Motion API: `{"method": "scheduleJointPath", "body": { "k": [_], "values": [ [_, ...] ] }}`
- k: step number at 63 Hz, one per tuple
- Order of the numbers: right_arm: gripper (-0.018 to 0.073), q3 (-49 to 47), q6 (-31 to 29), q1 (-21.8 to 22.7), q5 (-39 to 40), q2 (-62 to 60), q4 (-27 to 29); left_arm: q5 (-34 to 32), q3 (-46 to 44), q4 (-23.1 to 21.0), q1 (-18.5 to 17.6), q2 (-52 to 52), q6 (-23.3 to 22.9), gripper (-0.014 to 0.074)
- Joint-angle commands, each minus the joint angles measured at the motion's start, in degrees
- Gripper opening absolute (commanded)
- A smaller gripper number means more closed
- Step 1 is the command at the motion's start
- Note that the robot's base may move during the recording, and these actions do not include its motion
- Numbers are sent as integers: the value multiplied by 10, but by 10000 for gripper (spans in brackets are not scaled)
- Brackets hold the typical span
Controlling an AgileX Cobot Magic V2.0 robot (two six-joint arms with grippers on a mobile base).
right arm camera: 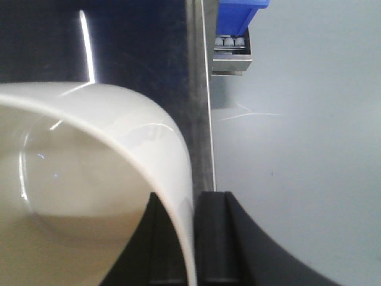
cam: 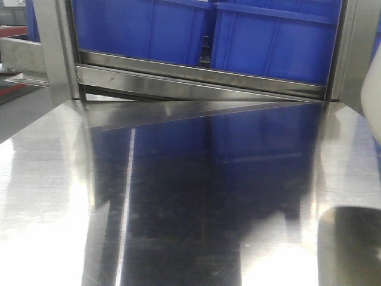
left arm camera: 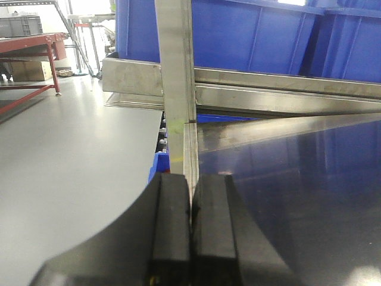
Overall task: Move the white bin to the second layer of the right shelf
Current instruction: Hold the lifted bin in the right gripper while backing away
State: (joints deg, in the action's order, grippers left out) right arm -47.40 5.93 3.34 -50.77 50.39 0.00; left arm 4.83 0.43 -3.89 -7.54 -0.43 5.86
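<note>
Glossy white bin [right arm camera: 89, 179] pinched by its wall between the clenched right fingers [right arm camera: 211, 238], its bowl to their left over the steel desk [right arm camera: 137, 47], left fingers [left arm camera: 169, 232] pressed together on nothing, blue crates [left arm camera: 250, 36] beyond them.

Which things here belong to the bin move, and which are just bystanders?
In the job:
white bin
right gripper, shut on its wall

Lying about:
blue crates
steel tabletop
left gripper, shut, empty
</note>
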Motion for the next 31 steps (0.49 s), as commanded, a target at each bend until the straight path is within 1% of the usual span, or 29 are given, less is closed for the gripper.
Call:
{"method": "scheduleJointPath", "body": {
  "k": [1, 16, 23, 31],
  "values": [
    [57, 5, -5, 2, 41, -37, 5, -48, 21, -3, -3, -8, -1, 85],
    [57, 55, -8, -3, 42, -105, -12, -48, 21, -3, -3, -8, -1, 85],
    [57, 68, -9, -22, 42, -118, -18, -48, 21, -3, -3, -8, -1, 85],
    [57, 74, -9, -56, 44, -118, -24, -48, 21, -3, -3, -8, -1, 85]
  ]
}}
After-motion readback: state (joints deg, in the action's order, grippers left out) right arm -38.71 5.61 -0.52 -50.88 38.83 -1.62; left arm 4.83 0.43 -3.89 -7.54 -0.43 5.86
